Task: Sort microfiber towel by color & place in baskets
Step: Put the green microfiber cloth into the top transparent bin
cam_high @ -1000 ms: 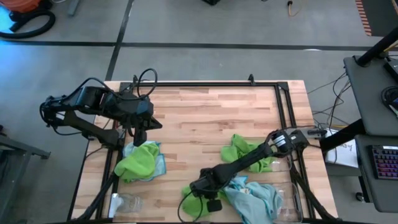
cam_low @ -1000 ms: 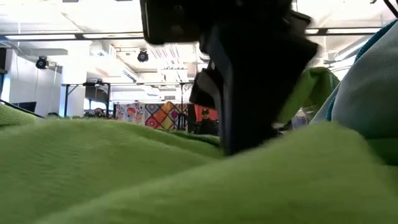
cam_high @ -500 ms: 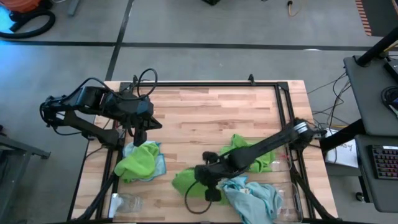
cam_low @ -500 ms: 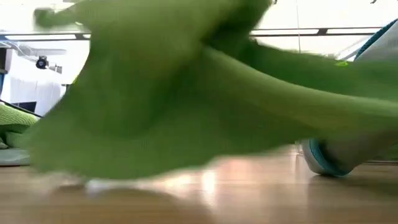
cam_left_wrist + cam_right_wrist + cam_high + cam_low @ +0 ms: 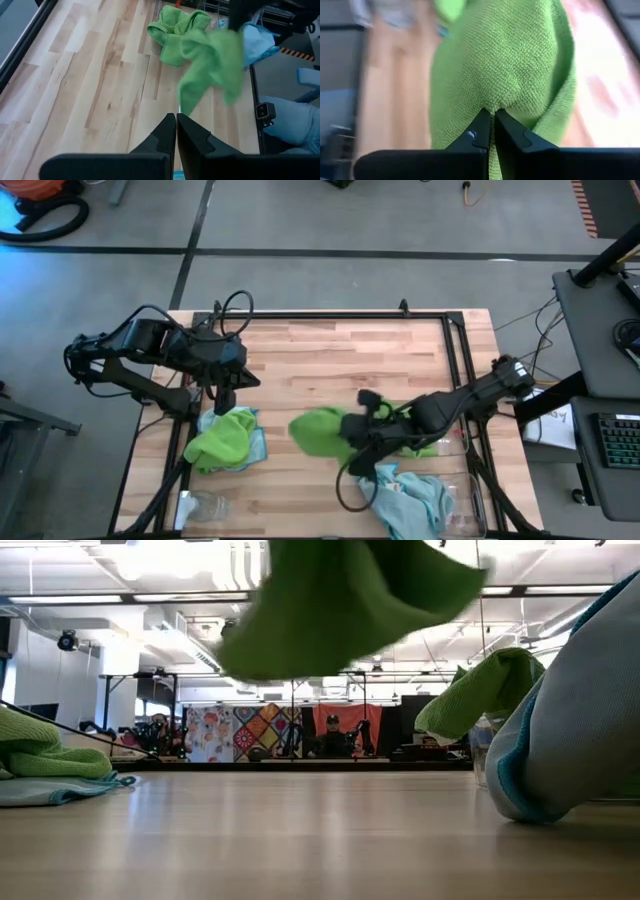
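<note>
My right gripper (image 5: 492,119) hangs over the middle of the table, shut on a lime green microfiber towel (image 5: 318,430), which is lifted clear of the wood (image 5: 350,600). Another green towel (image 5: 405,423) drapes over a clear basket (image 5: 462,445) at the right. Pale blue towels (image 5: 412,495) lie heaped near the front edge, beside a second clear basket (image 5: 470,505). A green towel on a blue one (image 5: 225,438) lies at the left. My left gripper (image 5: 176,125) hangs shut above that pile, holding nothing. My right gripper pinches a bunched fold of the green towel (image 5: 495,102) between its two fingertips. The fingers slant downward from the table's right side. The towel hangs off the fingers toward the table's left, slack and clear of the table.
A small clear basket (image 5: 205,505) stands at the near left corner. Black frame rails run along the table's left, far and right edges. Bare wood (image 5: 330,360) stretches across the far half of the table.
My right gripper has risen from near the front edge and gone toward the far edge, tipping from steeply down to a slant. It stays shut on the green towel, which has come up off the table and now swings clear in the air.
</note>
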### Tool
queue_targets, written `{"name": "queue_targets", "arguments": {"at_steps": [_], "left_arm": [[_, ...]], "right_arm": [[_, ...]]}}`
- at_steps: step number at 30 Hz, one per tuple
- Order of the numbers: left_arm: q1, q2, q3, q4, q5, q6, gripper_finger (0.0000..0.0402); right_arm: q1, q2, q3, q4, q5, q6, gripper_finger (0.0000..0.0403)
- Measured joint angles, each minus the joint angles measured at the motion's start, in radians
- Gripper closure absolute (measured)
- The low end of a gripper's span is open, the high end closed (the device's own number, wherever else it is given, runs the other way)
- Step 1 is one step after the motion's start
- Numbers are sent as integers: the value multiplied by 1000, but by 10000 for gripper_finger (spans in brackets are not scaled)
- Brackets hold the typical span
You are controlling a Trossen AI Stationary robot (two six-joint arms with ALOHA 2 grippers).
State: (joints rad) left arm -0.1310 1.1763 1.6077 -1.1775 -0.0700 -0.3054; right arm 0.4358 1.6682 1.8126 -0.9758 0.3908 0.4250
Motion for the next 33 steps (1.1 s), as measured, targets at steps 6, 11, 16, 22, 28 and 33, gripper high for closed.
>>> {"name": "queue_targets", "arguments": {"at_steps": [6,11,16,22,28,33], "left_arm": [[0,0,0,-1,0,-3,402],[0,0,0,-5,0,-3,402],[0,0,0,-9,0,-13,402],[0,0,0,-16,-1,-18,402],[0,0,0,-17,0,-28,402],[-1,0,0,-18,-1,-29,402]], "right_arm": [[0,-35,0,-333,136,188,394],[10,-54,0,-569,133,375,394],[22,-84,-20,-579,-14,455,394],[65,-88,-31,-594,-120,531,394],[104,-90,-59,-594,-137,544,394],[119,-90,-113,-595,-137,526,394]]}}
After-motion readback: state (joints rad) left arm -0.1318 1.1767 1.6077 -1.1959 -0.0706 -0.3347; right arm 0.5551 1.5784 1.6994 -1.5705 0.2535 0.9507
